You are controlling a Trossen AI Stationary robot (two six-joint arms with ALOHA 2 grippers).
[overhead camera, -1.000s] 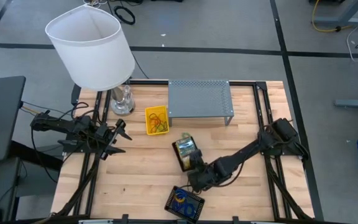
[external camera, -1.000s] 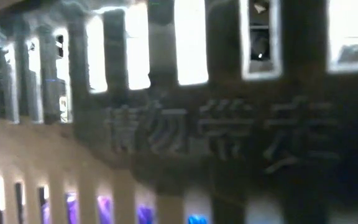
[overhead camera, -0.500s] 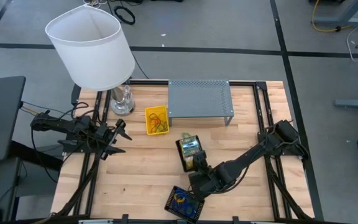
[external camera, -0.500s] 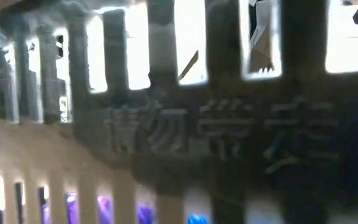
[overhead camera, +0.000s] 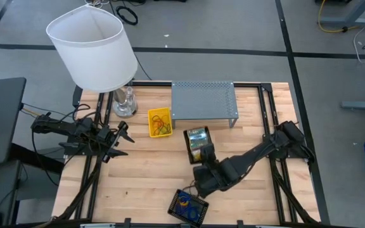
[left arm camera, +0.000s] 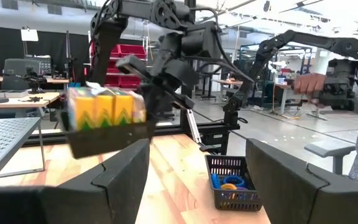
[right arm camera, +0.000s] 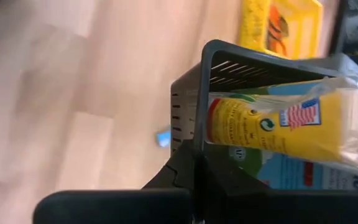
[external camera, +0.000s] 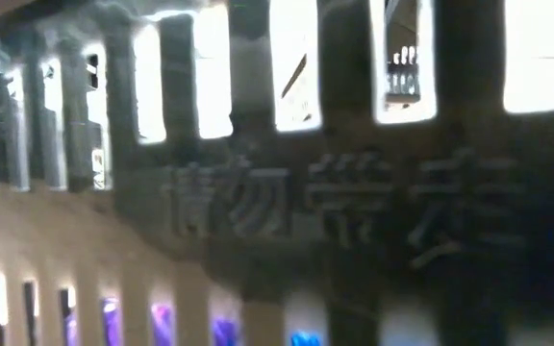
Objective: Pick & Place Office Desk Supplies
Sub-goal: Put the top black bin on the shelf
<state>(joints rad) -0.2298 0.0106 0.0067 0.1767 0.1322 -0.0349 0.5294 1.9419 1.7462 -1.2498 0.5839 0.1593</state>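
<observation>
Above mid-table — right hand (overhead camera: 203, 159) clamped on crayon tray (overhead camera: 197, 143)

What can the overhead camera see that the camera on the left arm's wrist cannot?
Only the overhead view shows the lamp with its white shade, the yellow bin, and the left pincer waiting at the table's left side.

Only the left wrist view shows the room beyond, with a person's hand, and that the black tray is lifted off the table.

Both show the right pincer gripping the black tray of crayon boxes, the grey mesh shelf, and the black basket of rubber bands.
</observation>
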